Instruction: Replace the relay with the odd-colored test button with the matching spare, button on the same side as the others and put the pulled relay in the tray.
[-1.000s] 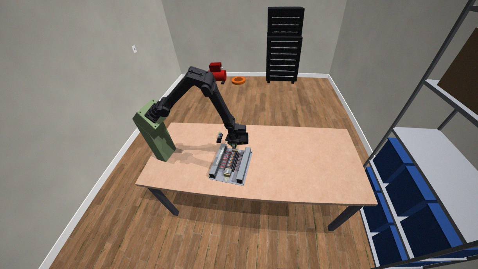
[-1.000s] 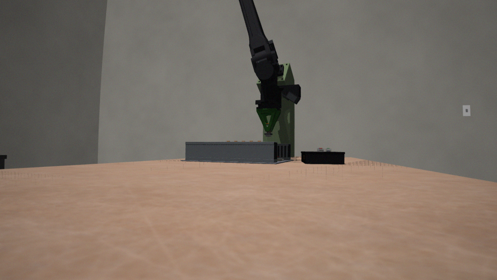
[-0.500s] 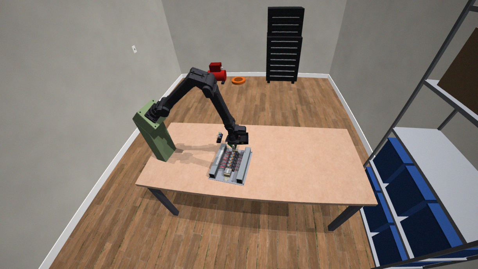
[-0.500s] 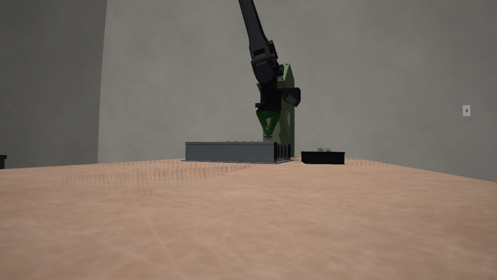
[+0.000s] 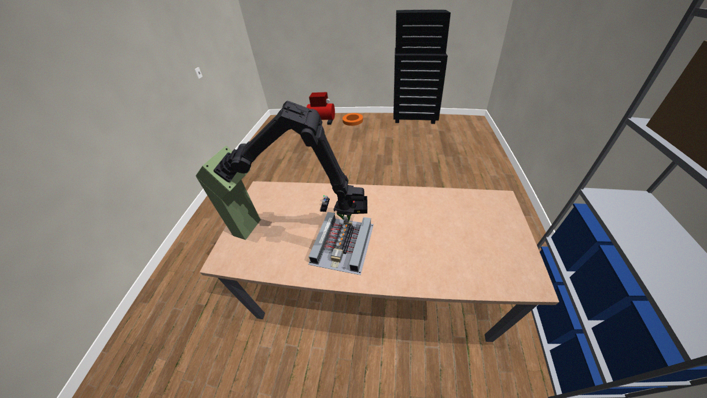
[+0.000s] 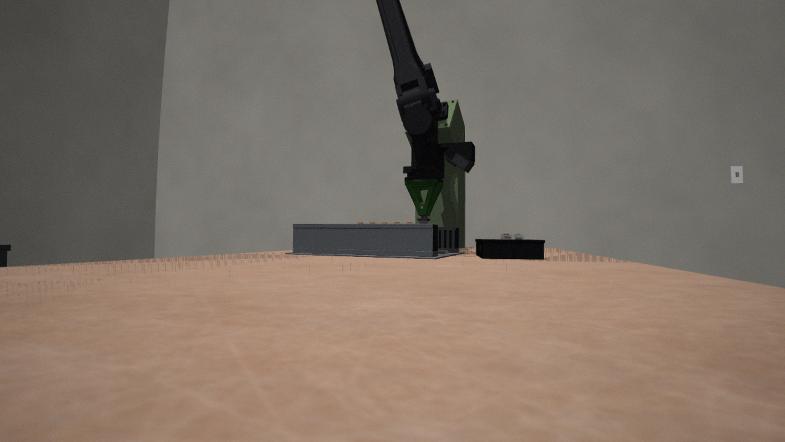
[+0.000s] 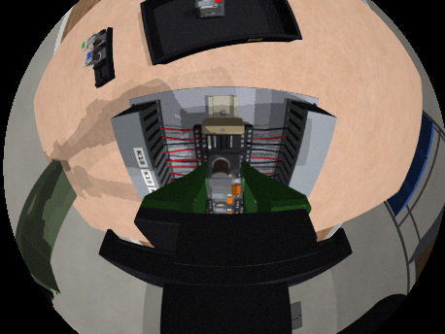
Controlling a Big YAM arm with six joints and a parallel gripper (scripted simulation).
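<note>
My gripper (image 5: pixel 345 217) (image 6: pixel 423 215) (image 7: pixel 224 167) is shut on a clear-cased relay (image 6: pixel 423 220) (image 7: pixel 220 186) with an orange test button, right of center in the wrist view. It holds the relay upright above the end of the row, its button higher than the row's orange buttons (image 6: pixel 384 222) (image 7: pixel 229 200), which are on the same side. The black socket (image 7: pixel 222 142) at that end shows bare slots; whether the blades touch it is hidden. A red-button relay (image 6: pixel 505 236) (image 7: pixel 210 10) is in the black tray (image 6: pixel 511 250) (image 7: pixel 262 30). Green-button (image 7: pixel 95 39) and blue-button (image 7: pixel 90 57) relays sit in the spare holder (image 7: pixel 104 73).
Grey slotted wire ducts (image 7: pixel 128 141) (image 7: pixel 318 146) (image 6: pixel 362 240) flank the row, with red and black wires running to the sockets. A tan end block (image 7: pixel 222 127) stands on the rail just beyond the socket. The spare holder (image 5: pixel 324 207) is near the arm in the top view.
</note>
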